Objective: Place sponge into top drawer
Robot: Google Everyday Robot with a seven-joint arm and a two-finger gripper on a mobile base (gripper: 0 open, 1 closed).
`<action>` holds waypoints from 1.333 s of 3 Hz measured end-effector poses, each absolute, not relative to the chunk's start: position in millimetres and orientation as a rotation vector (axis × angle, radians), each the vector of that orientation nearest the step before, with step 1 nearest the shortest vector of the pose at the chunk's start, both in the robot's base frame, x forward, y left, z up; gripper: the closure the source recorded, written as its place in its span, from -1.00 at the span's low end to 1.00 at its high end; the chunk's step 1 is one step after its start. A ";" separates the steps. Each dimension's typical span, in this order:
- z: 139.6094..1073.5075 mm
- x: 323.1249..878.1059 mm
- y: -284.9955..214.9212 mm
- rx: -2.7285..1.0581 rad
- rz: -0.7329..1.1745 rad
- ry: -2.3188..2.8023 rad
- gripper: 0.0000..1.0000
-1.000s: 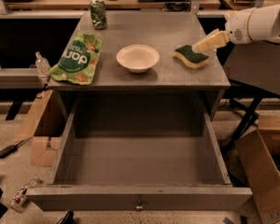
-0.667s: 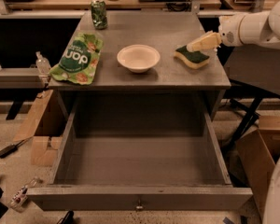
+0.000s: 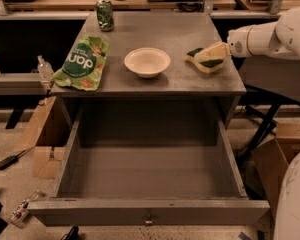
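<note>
The gripper (image 3: 213,51) over the sponge (image 3: 205,67) hides part of it.

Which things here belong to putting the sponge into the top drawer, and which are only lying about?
For the job:
sponge, on the right of the table
gripper, at the sponge
top drawer, open, nothing in it

Lying about:
bowl, mid table
snack bag, left
can, back left
</note>
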State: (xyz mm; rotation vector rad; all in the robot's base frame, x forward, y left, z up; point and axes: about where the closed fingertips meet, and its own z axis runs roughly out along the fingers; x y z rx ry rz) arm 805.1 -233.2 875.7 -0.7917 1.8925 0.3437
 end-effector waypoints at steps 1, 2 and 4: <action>857.4 791.0 -222.0 -0.804 0.366 1.945 -1.00; 843.0 781.5 -210.0 -0.831 0.386 1.986 -0.81; 816.1 776.1 -194.4 -0.857 0.445 2.053 0.11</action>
